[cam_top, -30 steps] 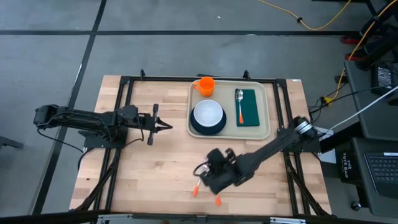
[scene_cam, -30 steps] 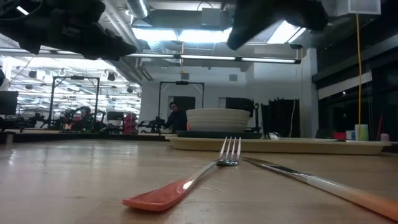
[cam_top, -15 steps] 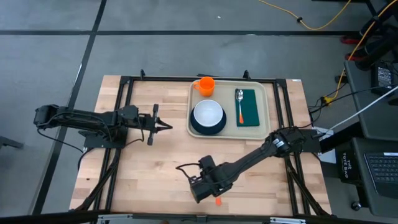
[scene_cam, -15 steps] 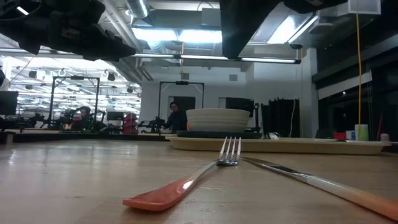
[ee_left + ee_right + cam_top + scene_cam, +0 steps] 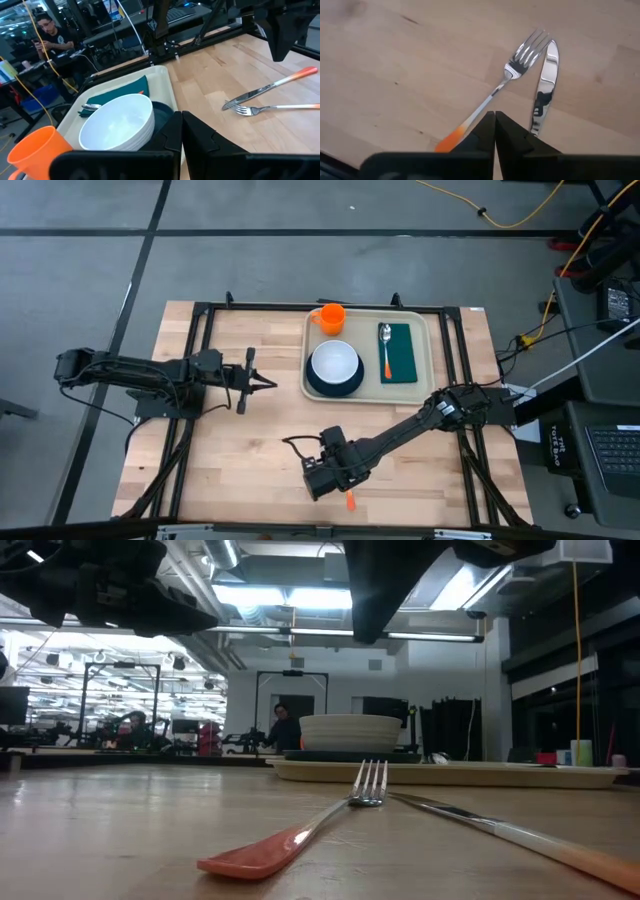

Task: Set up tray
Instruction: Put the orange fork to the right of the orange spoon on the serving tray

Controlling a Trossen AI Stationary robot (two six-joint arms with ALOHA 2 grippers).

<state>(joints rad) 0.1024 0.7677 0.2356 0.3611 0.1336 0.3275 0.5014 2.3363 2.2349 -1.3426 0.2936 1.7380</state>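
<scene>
Tray (image 5: 370, 385) sits at the desk's (image 5: 250, 460) far edge, holding bowl (image 5: 335, 363), cup (image 5: 331, 317) and napkin (image 5: 399, 352). Well nearer than the tray, right gripper (image 5: 495, 125) hovers over fork (image 5: 515, 70) and knife (image 5: 545, 80), fingers together. Left gripper (image 5: 268, 383), beside the tray, is closed. No writing is legible.

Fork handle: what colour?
Orange at the end of the fork, fading into the silver metal shaft; the low view shows it best.

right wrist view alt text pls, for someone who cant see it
Looking down past the right pincer, its dark fingers nearly together, at a fork and a knife lying on the pale wooden table. Both point away from the camera, tips close together, and the fork's orange handle end sits just beside the fingers.
</scene>
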